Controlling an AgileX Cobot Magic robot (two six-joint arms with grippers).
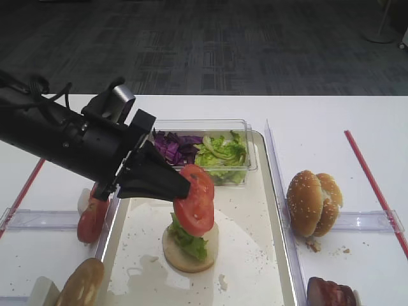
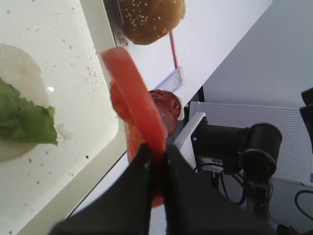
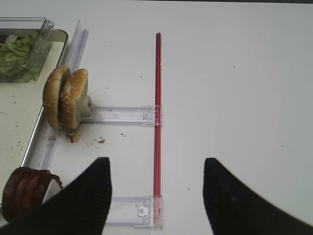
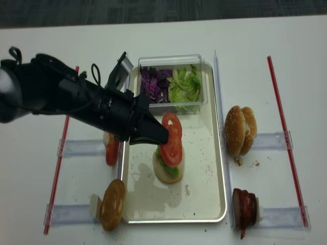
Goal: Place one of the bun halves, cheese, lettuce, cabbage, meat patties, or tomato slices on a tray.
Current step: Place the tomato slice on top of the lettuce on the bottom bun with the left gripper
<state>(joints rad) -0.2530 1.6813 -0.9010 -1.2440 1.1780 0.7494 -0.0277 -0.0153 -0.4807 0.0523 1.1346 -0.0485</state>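
Observation:
My left gripper is shut on bright red tomato slices, which look like two overlapping ones. They hang on edge just above a pale bun base topped with lettuce on the cream tray. In the left wrist view a slice stands between my fingers, beside the lettuce. My right gripper hovers open and empty over the bare table, right of the bun halves and the meat patties.
A clear tub at the tray's far end holds purple cabbage and lettuce. More tomato slices and a bun stand in racks left of the tray. Red strips and clear rails lie on the table.

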